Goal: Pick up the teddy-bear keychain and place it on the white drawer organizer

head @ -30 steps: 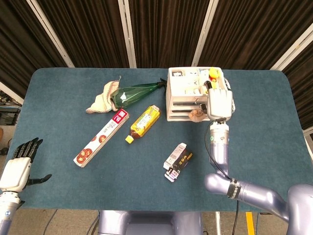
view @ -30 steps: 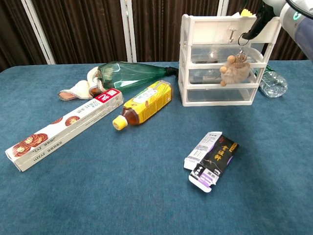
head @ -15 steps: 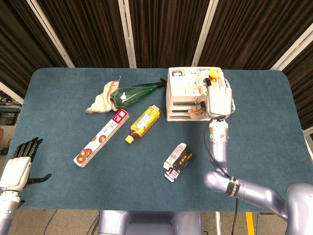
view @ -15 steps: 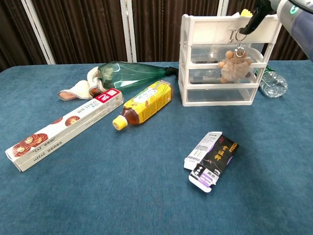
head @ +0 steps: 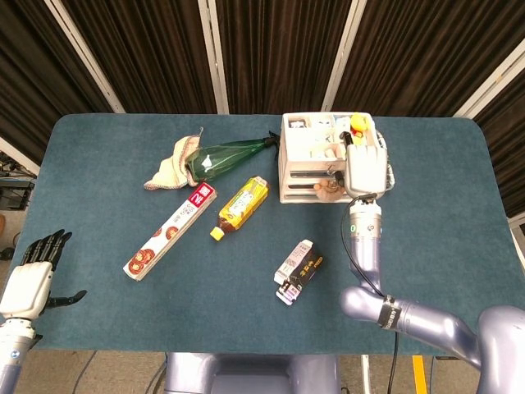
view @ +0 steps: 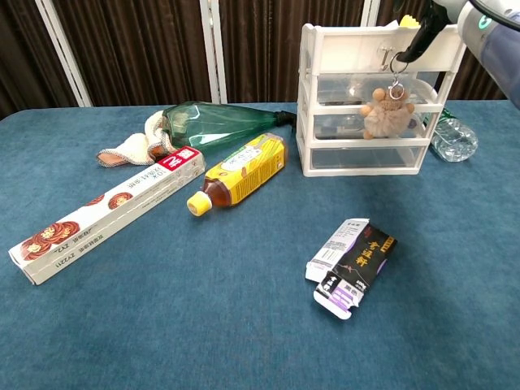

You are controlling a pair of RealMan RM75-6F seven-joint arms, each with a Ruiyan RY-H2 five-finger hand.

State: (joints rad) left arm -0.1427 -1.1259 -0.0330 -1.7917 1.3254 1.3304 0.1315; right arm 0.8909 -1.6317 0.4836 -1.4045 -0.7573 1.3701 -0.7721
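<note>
Teddy-bear keychain (view: 384, 113) is seen dangling by its ring from the right hand (head: 366, 169), upper right of both views, in front of the middle drawers of the white drawer organizer (view: 341, 49). Ring is pinched by dark fingertips (view: 410, 47) near the organizer's top front edge; remaining fingers can't be made out in the chest view. Compared with a second ago the bear has been raised slightly and has swung, now hanging close against the drawer fronts; the hand has been shifted a little toward the organizer top in the head view. Bear is judged not yet placed: it is still held by the hand, and the ring likely needs to go onto the hook on the organizer's front before release. Top tray already holds small items incl. a yellow duck (head: 358, 125). Left hand (head: 31, 279) is seen at lower left of the head view, over the table's left edge, fingers apart, holding nothing. Yellow drink bottle (view: 241, 170), green bottle (view: 215, 125) and black-white packet (view: 352, 265) lie untouched on the blue table (view: 162, 325).
</note>
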